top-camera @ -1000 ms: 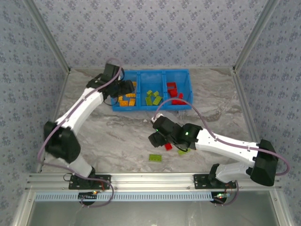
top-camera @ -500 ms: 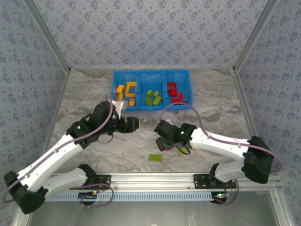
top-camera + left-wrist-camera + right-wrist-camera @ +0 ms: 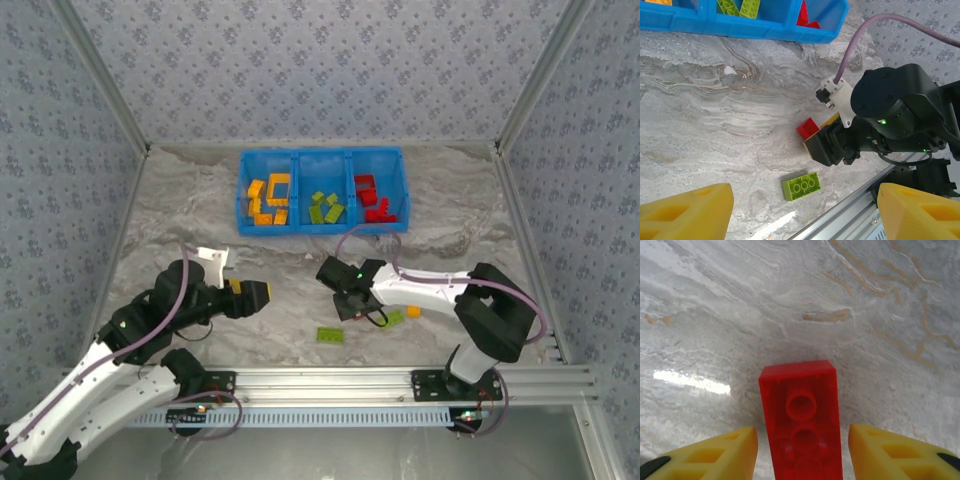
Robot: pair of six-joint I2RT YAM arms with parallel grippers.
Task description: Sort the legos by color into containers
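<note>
From above, the blue bin (image 3: 320,227) stands at the table's (image 3: 180,215) far side, its 3 compartments holding orange-yellow, green and red bricks.

Left wrist: the left gripper (image 3: 804,220) gapes wide and empty above a green brick (image 3: 801,186).

Right wrist: the right gripper (image 3: 802,447) straddles 1 red brick (image 3: 800,405) lying on the table, with a thin gap on each side.

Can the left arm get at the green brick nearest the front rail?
Probably yes. Bare table lies between the open left fingers and the green brick. The right fingers, straddling a red brick close by, could crowd it.
</note>
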